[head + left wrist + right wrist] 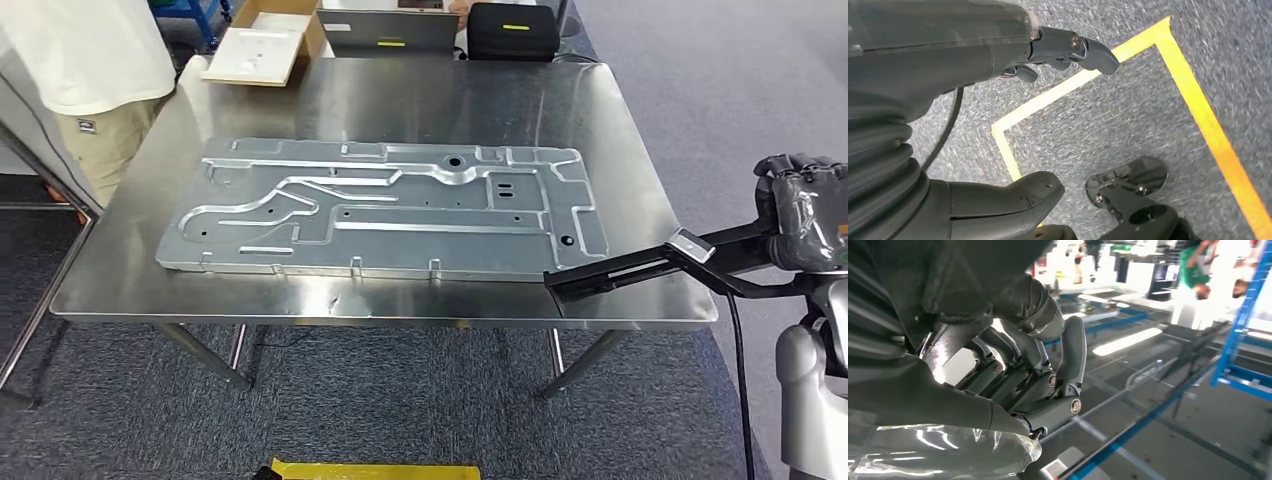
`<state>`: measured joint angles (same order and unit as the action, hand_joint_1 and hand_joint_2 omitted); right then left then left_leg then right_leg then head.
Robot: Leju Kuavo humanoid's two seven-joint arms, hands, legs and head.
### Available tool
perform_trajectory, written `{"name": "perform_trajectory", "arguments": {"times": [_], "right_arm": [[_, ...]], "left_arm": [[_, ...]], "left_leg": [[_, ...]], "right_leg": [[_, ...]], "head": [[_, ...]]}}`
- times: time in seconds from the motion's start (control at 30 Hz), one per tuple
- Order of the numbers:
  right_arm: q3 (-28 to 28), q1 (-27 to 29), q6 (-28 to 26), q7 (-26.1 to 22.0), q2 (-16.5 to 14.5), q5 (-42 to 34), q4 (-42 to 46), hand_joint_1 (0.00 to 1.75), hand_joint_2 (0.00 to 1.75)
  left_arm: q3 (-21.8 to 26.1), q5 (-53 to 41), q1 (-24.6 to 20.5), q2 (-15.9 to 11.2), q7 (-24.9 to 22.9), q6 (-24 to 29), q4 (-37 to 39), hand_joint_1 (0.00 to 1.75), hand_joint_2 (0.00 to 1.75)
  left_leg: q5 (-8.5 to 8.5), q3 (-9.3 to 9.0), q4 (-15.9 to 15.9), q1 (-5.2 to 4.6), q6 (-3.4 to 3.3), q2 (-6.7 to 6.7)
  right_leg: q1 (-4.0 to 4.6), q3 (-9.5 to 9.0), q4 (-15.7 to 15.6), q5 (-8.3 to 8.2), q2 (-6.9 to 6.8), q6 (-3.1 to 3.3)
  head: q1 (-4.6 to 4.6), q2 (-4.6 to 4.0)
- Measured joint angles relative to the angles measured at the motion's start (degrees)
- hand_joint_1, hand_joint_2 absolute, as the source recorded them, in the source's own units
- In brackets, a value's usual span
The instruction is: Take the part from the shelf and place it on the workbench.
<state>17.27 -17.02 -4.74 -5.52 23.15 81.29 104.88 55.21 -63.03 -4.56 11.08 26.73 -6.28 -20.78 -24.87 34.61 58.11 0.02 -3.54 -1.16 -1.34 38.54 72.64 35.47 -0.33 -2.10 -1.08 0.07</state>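
on the steel workbench (pixel 620 130) before you lies the part (pixel 385 208), a wide flat metal panel stamped with raised channels and small holes, resting flat across the middle of the top with its long side running along the near edge. at the bench's near right corner a black bar tool (pixel 640 268) reaches in over the edge, its tip just beside the part's right end; whether the two touch cannot be told from the head view. your right hand (pixel 1038 375) sits at the far right, raised beside the bench, its wrist in a clear plastic wrap. seen from its own wrist, its dark fingers (pixel 1070 347) are curled tightly in toward the palm; it has hold of the black bar tool. your left hand (pixel 1013 125) hangs over grey carpet marked with yellow tape (pixel 1198 110), thumb and fingers apart, nothing between them. beyond the bench a person (pixel 95 70) in a white shirt and khaki trousers stands at the far left corner. an open cardboard box (pixel 262 45) lies on the far edge, with a laptop (pixel 388 30) and a black case (pixel 512 30) beside it. a yellow strip (pixel 375 470) shows on the floor near your feet.
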Motion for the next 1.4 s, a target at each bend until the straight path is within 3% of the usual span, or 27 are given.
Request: {"name": "perform_trajectory", "arguments": {"times": [0.03, 0.07, 0.13, 0.2, 0.27, 0.33, 0.4, 0.47, 0.53, 0.57, 0.6, 0.63, 0.7, 0.73, 0.77, 0.83, 0.87, 0.93, 1.0, 1.03, 1.07, 1.1, 1.2, 1.27, 1.33, 1.4], "right_arm": [[-0.02, -0.01, -0.01, -0.11, 0.06, -0.11, -0.22, 1.75, 1.75], [-0.04, -0.02, -0.02, -0.21, 0.15, -0.23, -0.42, 1.75, 1.75], [-0.06, -0.15, -0.05, -0.37, 0.5, -0.41, -0.67, 1.75, 1.75], [-0.08, -0.4, -0.08, -0.4, 0.87, -0.52, -0.81, 1.75, 1.75], [-0.1, -0.59, -0.11, -0.43, 1.15, -0.6, -1.03, 1.75, 1.75], [-0.14, -0.83, -0.08, -0.47, 1.33, -0.66, -1.24, 1.75, 1.75], [-0.19, -1.06, 0.01, -0.49, 1.47, -0.77, -1.37, 1.75, 1.75], [-0.22, -1.1, 0.2, -0.51, 1.73, -0.96, -1.52, 1.75, 1.75], [-0.22, -1.1, 0.43, -0.51, 1.91, -1.22, -1.75, 1.75, 1.75], [-0.22, -1.09, 0.5, -0.51, 1.92, -1.33, -1.86, 1.75, 1.75], [-0.22, -1.1, 0.53, -0.51, 1.93, -1.42, -1.95, 1.75, 1.75], [-0.22, -1.11, 0.55, -0.51, 1.98, -1.46, -2.01, 1.75, 1.75], [-0.22, -1.16, 0.55, -0.51, 2.13, -1.49, -2.05, 1.75, 1.75], [-0.22, -1.21, 0.55, -0.51, 2.26, -1.5, -2.08, 1.75, 1.75], [-0.23, -1.26, 0.55, -0.51, 2.35, -1.51, -2.1, 1.75, 1.75], [-0.24, -1.32, 0.57, -0.5, 2.48, -1.62, -2.14, 1.75, 1.75], [-0.25, -1.31, 0.66, -0.49, 2.5, -1.77, -2.15, 1.75, 1.75], [-0.25, -1.31, 1.09, -0.38, 2.64, -2.43, -2.17, 1.75, 1.75], [-0.25, -1.06, 1.79, -0.19, 2.8, -3.37, -2.25, 1.75, 1.75], [-0.24, -0.82, 2.22, 0.07, 2.84, -3.83, -2.32, 1.75, 1.75], [-0.19, -0.6, 2.57, 0.45, 2.79, -4.24, -2.4, 1.75, 1.75], [-0.07, -0.48, 2.9, 0.97, 2.7, -4.58, -2.46, 1.75, 1.75], [0.55, -0.75, 3.52, 2.28, 2.39, -4.96, -2.55, 1.75, 1.75], [1.08, -0.94, 3.72, 2.72, 2.26, -4.88, -2.64, 1.75, 1.75], [1.73, -1.06, 3.85, 3.1, 2.19, -4.66, -2.84, 1.75, 1.75], [2.6, -1.3, 4.17, 3.77, 2.08, -4.32, -3.13, 1.75, 1.75]], "left_arm": [[0.0, -0.1, 0.07, 0.01, 0.07, -0.04, 0.01, 0.0, 1.75], [0.0, -0.18, 0.16, 0.01, 0.13, -0.07, 0.02, 0.0, 1.75], [0.0, -0.27, 0.28, 0.01, 0.2, -0.09, 0.05, 0.0, 1.75], [0.0, -0.27, 0.23, 0.01, 0.28, -0.09, 0.1, 0.0, 1.75], [0.0, -0.27, 0.26, 0.01, 0.37, -0.05, 0.14, 0.0, 1.75], [0.0, -0.26, 0.48, -0.02, 0.42, 0.02, 0.15, 0.0, 1.75], [0.0, -0.26, 0.55, -0.06, 0.47, 0.09, 0.16, 0.0, 1.75], [0.0, -0.27, 0.36, -0.07, 0.54, 0.13, 0.16, 0.0, 1.75], [0.0, -0.29, 0.33, -0.03, 0.58, 0.12, 0.17, 0.0, 1.75], [0.0, -0.3, 0.39, -0.02, 0.6, 0.12, 0.17, 0.0, 1.75], [0.0, -0.3, 0.45, -0.02, 0.6, 0.12, 0.17, 0.0, 1.75], [0.0, -0.3, 0.48, -0.03, 0.6, 0.12, 0.17, 0.0, 1.75], [0.0, -0.29, 0.37, -0.07, 0.61, 0.13, 0.17, 0.0, 1.75], [0.0, -0.29, 0.3, -0.09, 0.62, 0.13, 0.17, 0.0, 1.75], [0.0, -0.3, 0.28, -0.1, 0.64, 0.13, 0.17, 0.0, 1.75], [0.01, -0.31, 0.42, -0.09, 0.69, 0.12, 0.18, 0.0, 1.75], [0.02, -0.34, 0.52, -0.08, 0.74, 0.13, 0.18, 0.0, 1.75], [0.05, -0.39, 0.5, -0.06, 0.88, 0.16, 0.19, 0.0, 1.75], [0.13, -0.43, 0.3, -0.05, 1.02, 0.25, 0.19, 0.0, 1.75], [0.2, -0.48, 0.25, -0.05, 1.09, 0.28, 0.19, 0.0, 1.75], [0.27, -0.53, 0.29, -0.04, 1.14, 0.3, 0.19, 0.0, 1.75], [0.34, -0.59, 0.35, -0.04, 1.19, 0.3, 0.19, 0.0, 1.75], [0.45, -0.85, 0.46, -0.04, 1.36, 0.28, 0.22, 0.0, 1.75], [0.56, -1.03, 0.48, -0.04, 1.48, 0.14, 0.26, 0.0, 1.75], [0.72, -1.05, 0.68, -0.05, 1.58, -0.02, 0.28, 0.0, 1.75], [0.85, -1.05, 0.87, -0.12, 1.74, -0.05, 0.3, 0.0, 1.75]], "left_leg": [[-0.01, -0.01, 0.09, 0.0, 0.0, -0.88], [-0.03, -0.01, 0.21, 0.02, 0.02, -1.75], [-0.15, -0.03, 0.55, 0.09, 0.19, -3.41], [-0.22, 0.31, 0.91, 0.08, 0.7, -4.92], [0.0, 0.83, 0.98, 0.24, 1.46, -6.31], [0.11, 1.14, 0.95, 0.41, 2.16, -6.95], [-1.51, 2.28, 3.3, 0.17, 2.71, -4.31], [-5.17, 5.38, 10.07, 0.12, 3.06, -0.58], [-7.65, 8.4, 16.6, 0.33, 3.18, 0.7], [-7.45, 8.68, 17.33, 0.37, 3.17, 0.85], [-6.13, 7.65, 15.54, 0.37, 3.05, 1.06], [-4.16, 5.59, 11.8, 0.3, 2.8, 1.65], [-1.46, 1.32, 3.83, -0.21, 2.01, 4.26], [-1.02, 0.25, 1.65, -0.51, 1.64, 5.15], [-1.09, -0.06, 0.8, -0.76, 1.36, 5.49], [-0.78, -0.04, 0.41, -0.81, 0.88, 4.13], [-0.55, -0.17, 0.09, -0.7, 0.63, 3.44], [-0.06, -0.48, -0.52, -0.38, 0.07, 2.14], [0.08, -0.45, -0.52, -0.34, -0.22, 0.92], [0.08, -0.42, -0.45, -0.37, -0.28, 0.3], [0.04, -0.4, -0.32, -0.39, -0.32, -0.27], [-0.04, -0.39, -0.12, -0.4, -0.32, -0.74], [-0.48, -0.27, 0.65, -0.49, 0.07, -1.95], [-0.58, 0.06, 0.92, -0.59, 0.6, -2.34], [-0.5, 0.25, 0.86, -0.68, 1.12, -2.49], [-1.49, 0.66, 1.94, -0.74, 1.72, -1.67]], "right_leg": [[-0.03, 1.12, 1.73, -0.06, 0.16, -0.07], [-0.09, 1.19, 1.23, -1.26, 0.23, -0.1], [-0.35, -1.31, -5.07, -5.63, 1.03, -0.07], [-0.6, -3.95, -11.23, -8.04, 3.42, 0.0], [-0.48, -4.62, -12.96, -8.03, 4.42, 0.22], [-0.42, -4.73, -13.25, -8.24, 3.08, 0.75], [-0.58, -5.0, -13.72, -8.47, 1.57, 1.59], [-0.44, -5.14, -13.93, -8.5, -0.05, 2.17], [-0.16, -5.16, -13.9, -8.42, -1.69, 2.32], [-0.07, -5.21, -13.89, -8.37, -2.46, 2.35], [0.02, -5.31, -13.88, -8.29, -3.21, 2.33], [0.1, -5.48, -13.88, -8.19, -3.93, 2.27], [0.36, -5.83, -13.84, -7.91, -5.25, 1.98], [0.53, -5.94, -13.81, -7.79, -5.86, 1.75], [0.67, -6.01, -13.79, -7.72, -6.47, 1.52], [0.8, -6.24, -13.87, -7.54, -7.71, 0.89], [0.69, -6.31, -13.63, -7.17, -7.31, 0.57], [0.47, -5.18, -10.51, -4.89, -4.18, 0.11], [0.32, -1.81, -3.36, -1.41, -0.73, 0.01], [0.31, -0.1, -0.11, -0.4, -0.09, -0.04], [0.3, 0.85, 1.36, -0.54, 0.12, -0.05], [0.27, 0.79, 0.64, -1.85, 0.17, -0.02], [0.21, -3.27, -9.33, -7.47, 0.45, 0.28], [0.44, -4.58, -12.81, -8.34, 0.74, 0.61], [0.45, -4.44, -13.04, -8.43, 0.76, 1.06], [0.14, -4.57, -13.39, -8.67, 0.54, 1.74]], "head": [[0.0, 0.0], [0.01, 0.0], [0.01, 0.0], [0.01, 0.0], [0.02, 0.0], [0.02, 0.0], [0.07, 0.01], [0.11, 0.01], [0.1, 0.0], [0.11, 0.0], [0.11, 0.0], [0.11, 0.0], [0.1, 0.0], [0.1, 0.0], [0.09, 0.0], [0.09, 0.01], [0.07, 0.01], [0.05, 0.0], [0.05, 0.0], [0.04, 0.0], [0.04, 0.0], [0.04, 0.0], [0.04, 0.0], [0.05, 0.0], [0.07, 0.0], [0.07, 0.0]]}}
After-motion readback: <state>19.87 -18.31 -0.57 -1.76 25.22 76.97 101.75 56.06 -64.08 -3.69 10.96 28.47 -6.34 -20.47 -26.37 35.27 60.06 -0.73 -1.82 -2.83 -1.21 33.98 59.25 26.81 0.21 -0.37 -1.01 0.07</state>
